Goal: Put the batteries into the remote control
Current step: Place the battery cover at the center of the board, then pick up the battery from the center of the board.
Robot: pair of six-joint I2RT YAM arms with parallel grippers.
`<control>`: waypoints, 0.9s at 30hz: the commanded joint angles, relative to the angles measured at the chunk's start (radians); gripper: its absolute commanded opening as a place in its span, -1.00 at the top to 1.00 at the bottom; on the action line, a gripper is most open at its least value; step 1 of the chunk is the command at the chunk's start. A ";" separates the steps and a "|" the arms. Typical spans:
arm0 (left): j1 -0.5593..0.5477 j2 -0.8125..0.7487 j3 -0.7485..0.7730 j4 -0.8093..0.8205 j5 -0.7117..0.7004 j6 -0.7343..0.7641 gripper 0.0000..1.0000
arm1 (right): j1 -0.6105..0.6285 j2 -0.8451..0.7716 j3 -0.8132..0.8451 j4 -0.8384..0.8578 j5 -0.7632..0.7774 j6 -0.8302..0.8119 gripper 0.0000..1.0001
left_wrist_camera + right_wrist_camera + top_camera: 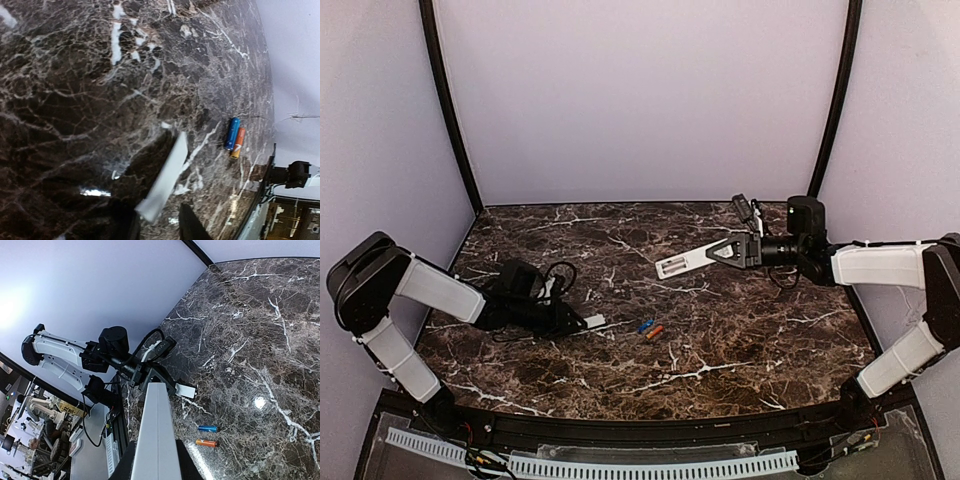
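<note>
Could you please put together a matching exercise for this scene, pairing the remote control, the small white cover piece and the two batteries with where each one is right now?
Things
1. remote control
2. white cover piece
3. batteries

Places
A. lying side by side on the marble table
B. held in the right gripper
C. between the left gripper's opening fingers

Pairs: 1-B, 2-C, 3-A
</note>
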State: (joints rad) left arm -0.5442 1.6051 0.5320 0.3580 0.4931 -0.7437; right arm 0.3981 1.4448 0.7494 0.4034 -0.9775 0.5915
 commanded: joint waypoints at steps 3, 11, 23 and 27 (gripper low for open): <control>0.009 -0.050 0.026 -0.177 -0.093 0.045 0.09 | -0.008 -0.029 0.002 -0.036 -0.009 -0.050 1.00; 0.009 -0.182 0.137 -0.463 -0.252 0.235 -0.30 | -0.035 -0.057 -0.025 -0.064 -0.033 -0.076 1.00; -0.131 -0.106 0.365 -0.573 -0.219 0.550 -0.16 | -0.073 -0.133 -0.090 -0.048 -0.102 -0.101 1.00; -0.209 0.004 0.485 -0.641 -0.255 0.607 -0.04 | -0.094 -0.153 -0.113 -0.064 -0.116 -0.114 1.00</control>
State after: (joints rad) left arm -0.6880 1.5185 0.9310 -0.1524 0.2703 -0.2474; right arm 0.3260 1.3224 0.6613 0.3378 -1.0611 0.5079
